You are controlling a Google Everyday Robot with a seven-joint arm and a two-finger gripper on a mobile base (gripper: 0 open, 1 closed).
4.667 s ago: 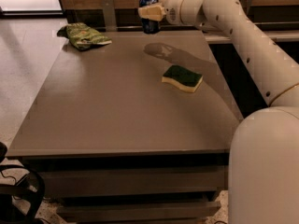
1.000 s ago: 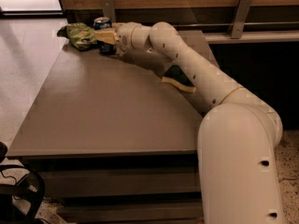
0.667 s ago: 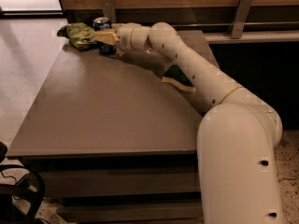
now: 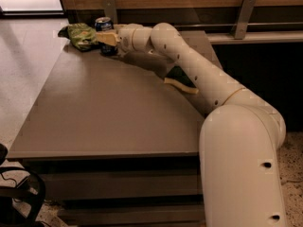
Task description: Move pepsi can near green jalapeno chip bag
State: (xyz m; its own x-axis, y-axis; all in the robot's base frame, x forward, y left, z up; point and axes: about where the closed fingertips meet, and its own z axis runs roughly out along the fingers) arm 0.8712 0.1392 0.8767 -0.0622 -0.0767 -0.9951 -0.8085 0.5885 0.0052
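The pepsi can point(image 4: 103, 23), dark blue with a silver top, stands upright at the table's far left corner. It is right beside the green jalapeno chip bag point(image 4: 80, 35), a wrinkly light-green bag lying just to its left. My gripper point(image 4: 107, 38) reaches in from the right and is opening at the can, with one tan finger point(image 4: 105, 37) across the can's front. The can's lower part is partly hidden by that finger. I cannot tell whether the can touches the bag.
A green-and-yellow sponge point(image 4: 181, 82) lies on the grey table point(image 4: 104, 112) at mid right, mostly hidden behind my arm. A wooden wall with metal brackets point(image 4: 245, 13) runs along the back. The table's left edge drops to the floor.
Since 4.7 s ago my arm has carried the can from the back middle to the far left corner, beside the chip bag. Over the last second nothing visibly moved.
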